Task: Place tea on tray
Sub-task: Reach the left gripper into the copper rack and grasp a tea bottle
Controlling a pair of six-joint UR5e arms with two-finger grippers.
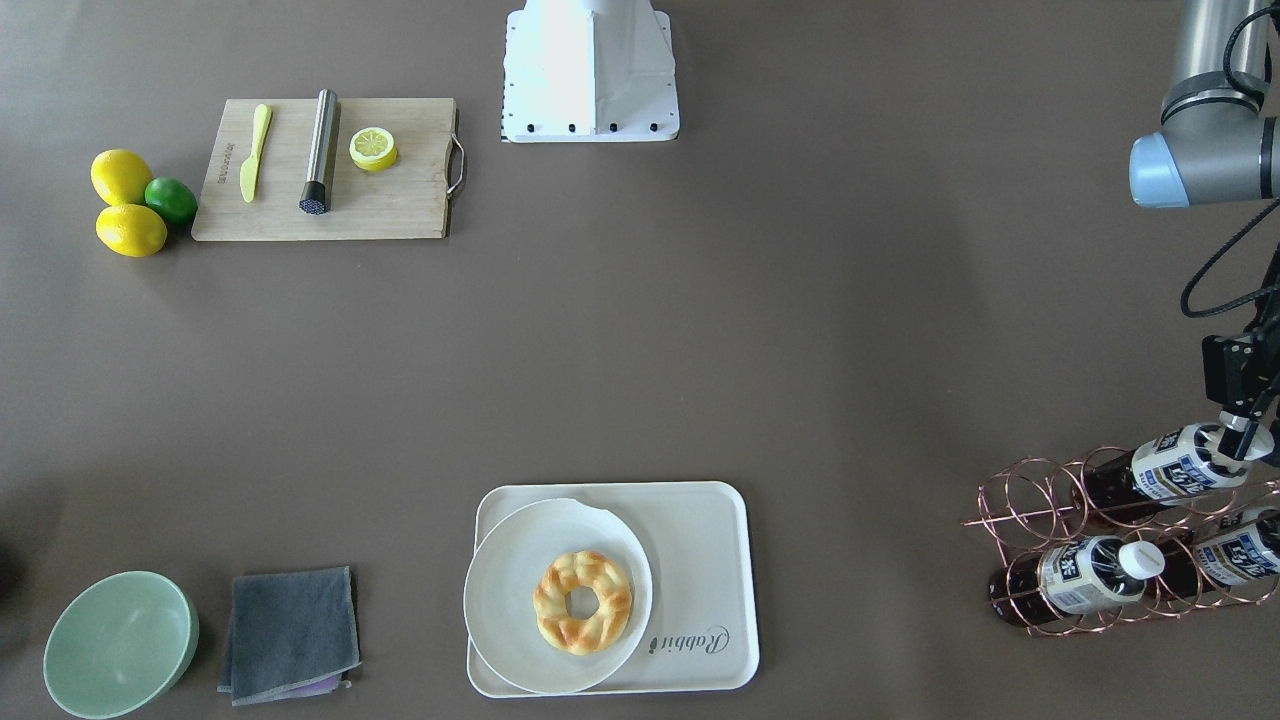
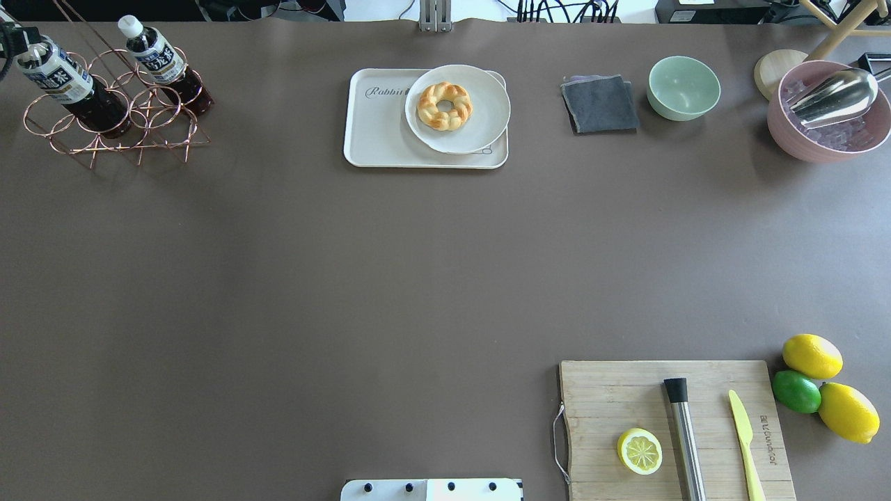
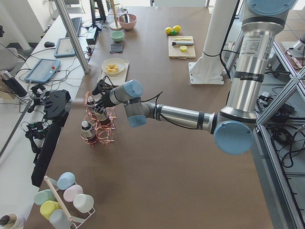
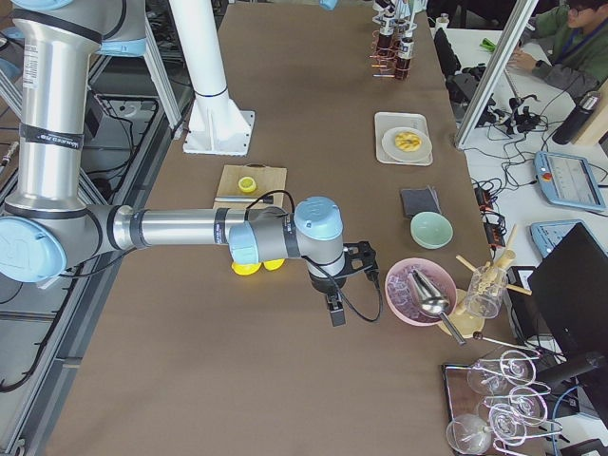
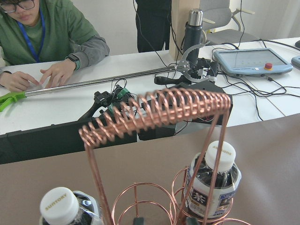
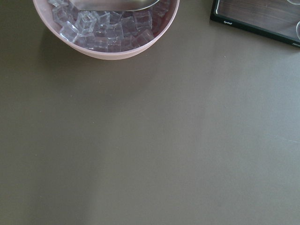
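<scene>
Stretching out nearly level, left arm [image 3: 181, 116], left gripper [image 1: 1240, 437] at tea [image 1: 1183, 466] cap

Open table [image 1: 800, 350] across frame centre. Tray [image 1: 700, 560]: right strip bare, left part under round plate [image 1: 505, 580] with bread ring [image 1: 583, 602]. Tea bottles [image 1: 1085, 575] caged in copper wire rack [image 1: 1035, 500], lower right.

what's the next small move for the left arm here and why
Probably keep the left gripper closed on the upper tea bottle and ease it out of the copper rack. It sits at that bottle's capped end, fingers closed on it, and the tray holds no bottle yet.
</scene>
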